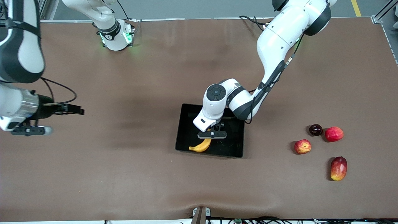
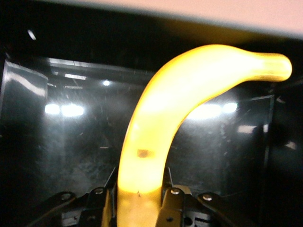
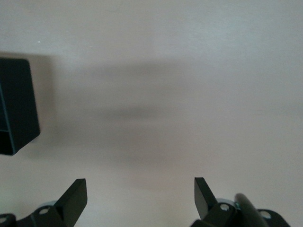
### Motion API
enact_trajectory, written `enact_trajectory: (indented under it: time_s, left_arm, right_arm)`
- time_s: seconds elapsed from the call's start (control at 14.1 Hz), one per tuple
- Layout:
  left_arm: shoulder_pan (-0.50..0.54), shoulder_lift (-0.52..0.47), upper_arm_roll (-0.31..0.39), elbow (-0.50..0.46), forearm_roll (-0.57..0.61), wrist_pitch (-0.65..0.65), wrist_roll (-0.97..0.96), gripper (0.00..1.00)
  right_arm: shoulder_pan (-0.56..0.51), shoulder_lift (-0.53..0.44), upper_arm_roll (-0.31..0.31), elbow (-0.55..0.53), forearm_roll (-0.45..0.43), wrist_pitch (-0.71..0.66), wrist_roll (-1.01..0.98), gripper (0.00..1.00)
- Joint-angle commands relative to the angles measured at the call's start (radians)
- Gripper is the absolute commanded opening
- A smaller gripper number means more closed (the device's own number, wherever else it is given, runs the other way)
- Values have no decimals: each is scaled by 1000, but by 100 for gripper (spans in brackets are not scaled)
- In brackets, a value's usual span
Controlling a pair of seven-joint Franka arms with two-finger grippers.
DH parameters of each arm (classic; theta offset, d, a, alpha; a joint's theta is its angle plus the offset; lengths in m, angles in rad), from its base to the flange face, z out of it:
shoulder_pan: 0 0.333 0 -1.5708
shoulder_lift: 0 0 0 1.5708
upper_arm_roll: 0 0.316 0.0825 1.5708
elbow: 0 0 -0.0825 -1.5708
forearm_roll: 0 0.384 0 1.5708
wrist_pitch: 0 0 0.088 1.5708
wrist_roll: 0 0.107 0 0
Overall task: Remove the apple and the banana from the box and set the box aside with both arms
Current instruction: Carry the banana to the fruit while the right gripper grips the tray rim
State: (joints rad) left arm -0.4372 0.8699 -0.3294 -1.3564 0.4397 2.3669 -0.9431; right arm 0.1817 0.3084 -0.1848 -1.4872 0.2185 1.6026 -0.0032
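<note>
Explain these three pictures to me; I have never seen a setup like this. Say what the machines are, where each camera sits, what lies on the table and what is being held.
Two white jointed robot arms work at a brown table. One picture looks down from a high camera facing them; the other two come from cameras on each arm's wrist.

The left gripper is over the shallow glossy black plastic tray, shut on a curved yellow banana; its wrist view shows the banana close up.

The right gripper is moving, open, over bare table at the right arm's end.

Toward the left arm's end lie a small red apple with yellow streaks, a plain pink-red round fruit, a dark round fruit and an oblong red-yellow mango.
</note>
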Motion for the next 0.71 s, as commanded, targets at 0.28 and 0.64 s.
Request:
enact_trajectory:
  time_s: [0.28, 0.64]
  left_arm:
    - [138, -212, -23, 13, -7, -213, 137, 0]
    - [296, -253, -17, 8, -88, -391, 438, 0]
  right_arm:
    - [209, 89, -7, 12, 74, 166, 322, 100]
    - [358, 210, -7, 13, 78, 376, 427, 100]
